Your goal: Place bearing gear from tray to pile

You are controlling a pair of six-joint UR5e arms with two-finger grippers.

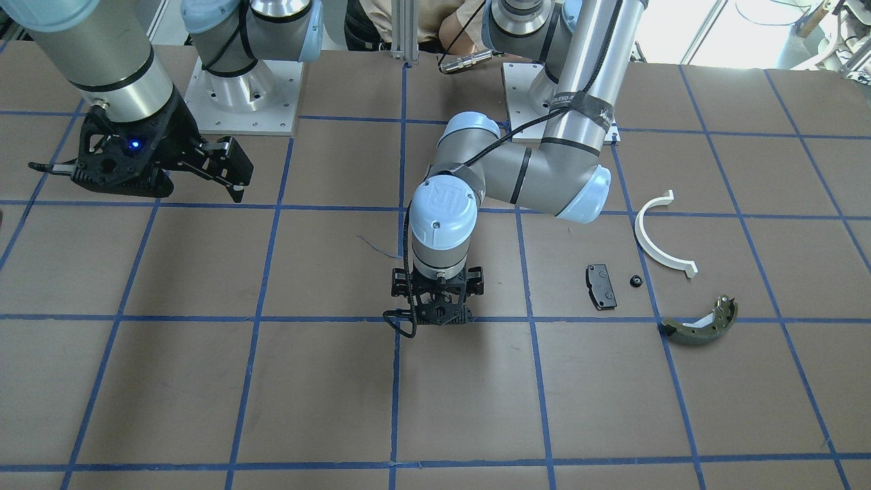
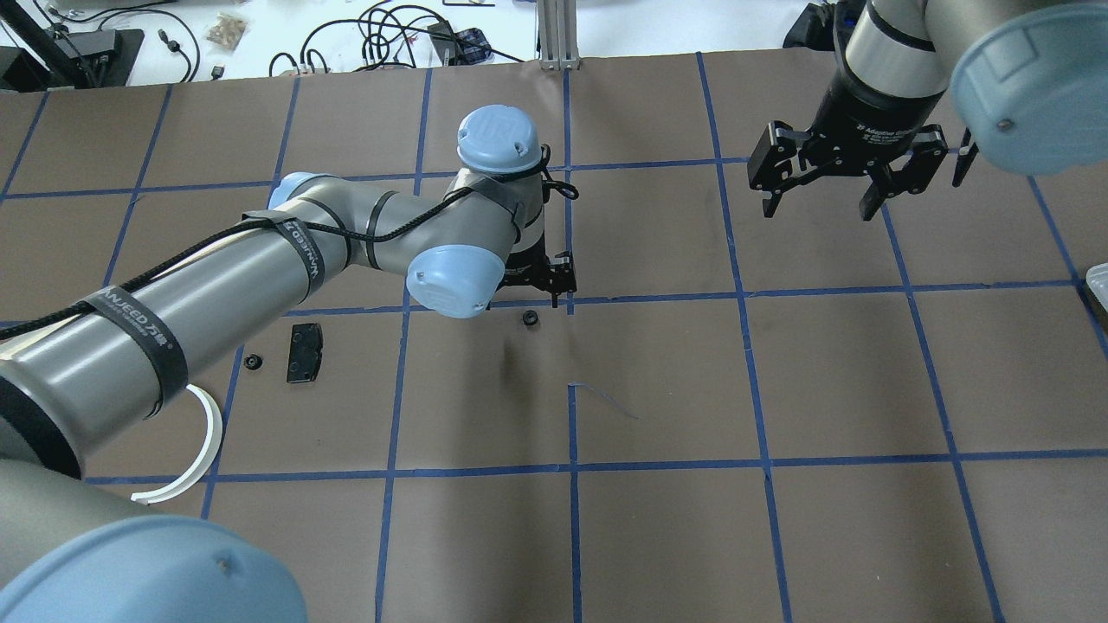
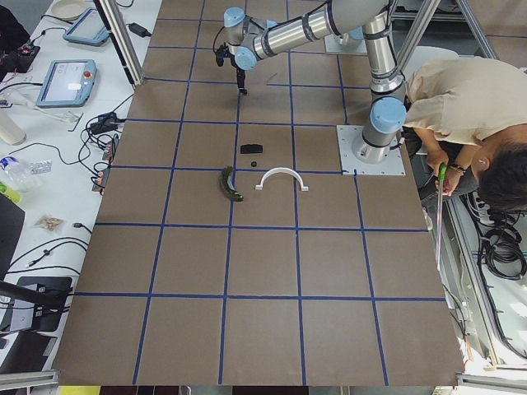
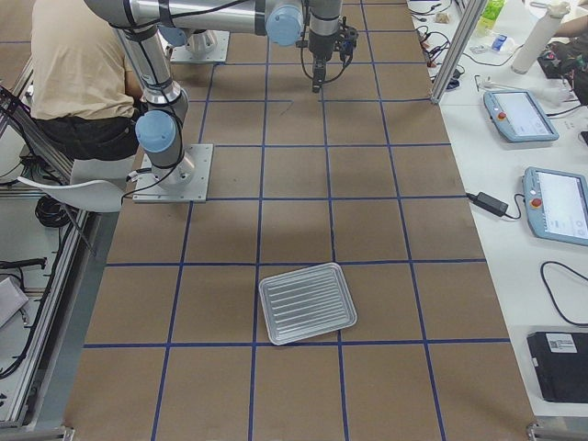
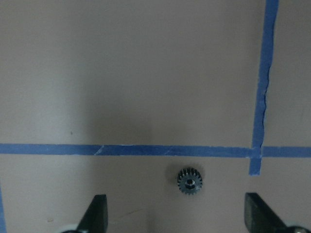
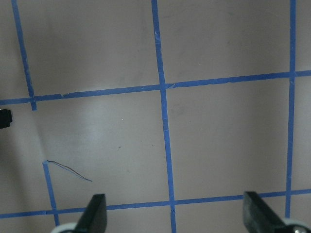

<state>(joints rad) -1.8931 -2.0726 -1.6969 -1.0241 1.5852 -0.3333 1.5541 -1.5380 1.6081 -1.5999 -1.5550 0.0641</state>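
Observation:
A small dark bearing gear lies on the brown table, just below a blue tape line; it also shows in the overhead view. My left gripper hangs above it, open and empty, with the gear between its fingertips in the wrist view. The pile sits at my left: a white half-ring, a black brake pad, an olive-green brake shoe and another small gear. My right gripper is open and empty, raised over the table on my right. The metal tray holds nothing I can see.
Blue tape lines divide the brown table into squares. A thin wire scrap lies near the middle. A person sits behind the arm bases. Side benches with tablets and cables lie beyond the table's far edge.

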